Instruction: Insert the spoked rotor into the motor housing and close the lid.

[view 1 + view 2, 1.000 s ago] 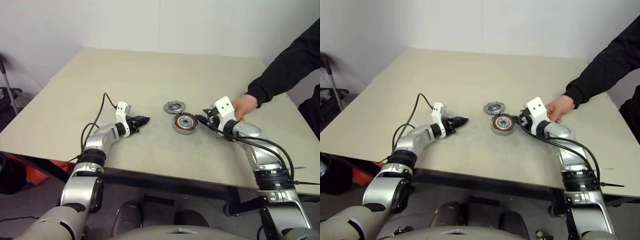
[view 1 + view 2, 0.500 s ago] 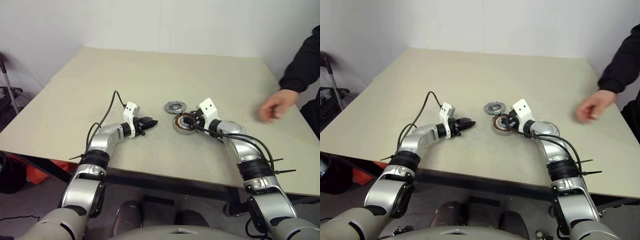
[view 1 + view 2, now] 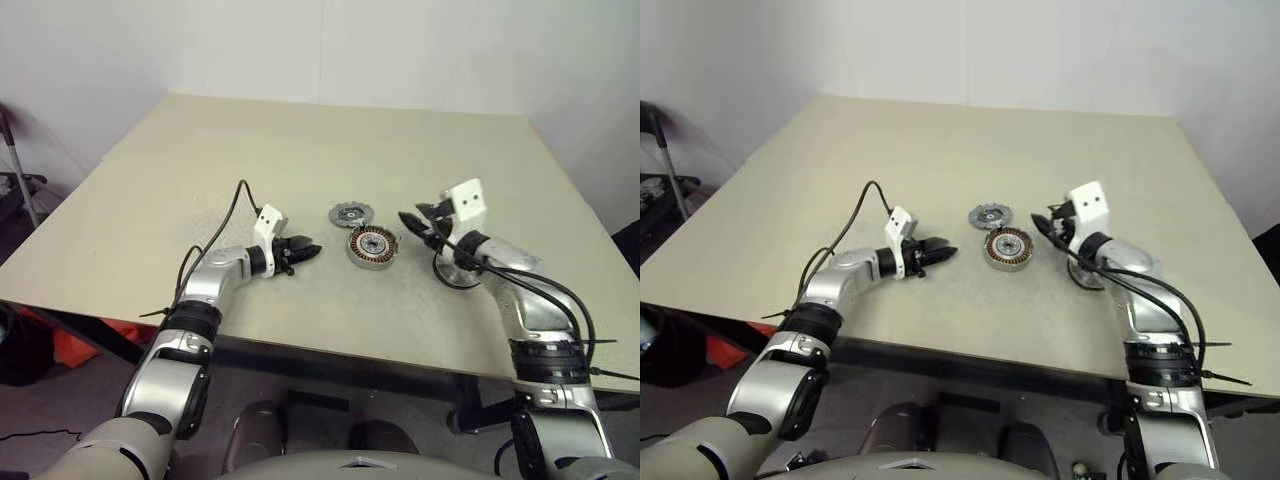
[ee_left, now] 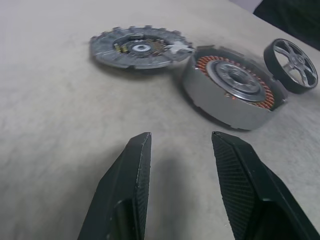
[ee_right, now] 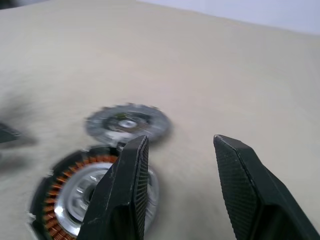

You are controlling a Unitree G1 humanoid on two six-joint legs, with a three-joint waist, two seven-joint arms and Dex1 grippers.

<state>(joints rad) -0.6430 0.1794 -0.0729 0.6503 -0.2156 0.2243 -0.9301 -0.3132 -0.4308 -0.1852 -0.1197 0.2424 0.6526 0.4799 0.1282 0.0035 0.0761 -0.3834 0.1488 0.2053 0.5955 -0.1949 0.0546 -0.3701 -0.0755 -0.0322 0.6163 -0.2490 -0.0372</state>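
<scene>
Beige table point(image 3: 300, 150) carried all three parts, none gripped. Left gripper point(image 4: 177, 165) sat low over the tabletop, jaws apart with only bare surface between them. Ahead of those jaws: motor housing point(image 4: 232, 92), open side up, copper windings ringing a silver hub. Just beyond it and to one side, lid point(image 4: 140, 46) lay flat, notched edge up against the housing wall; actual contact hard to judge. Past the housing on the other side, spoked rotor point(image 4: 291, 64) showed black rim and silver spokes, close to the frame edge.

Right gripper point(image 5: 180, 170) also had jaws apart and empty. Housing partly hidden behind one of its fingers point(image 5: 125, 190) and cut off at the frame edge; lid sat further out, in line with that same finger, blurred, and the gap itself framed bare table.

From the head camera: housing point(image 3: 372, 246) lay between the two grippers, lid point(image 3: 349, 213) just behind it. Rotor point(image 3: 456, 270) was tucked under the right forearm, mostly covered, only a dark rim and a sliver of silver visible.
</scene>
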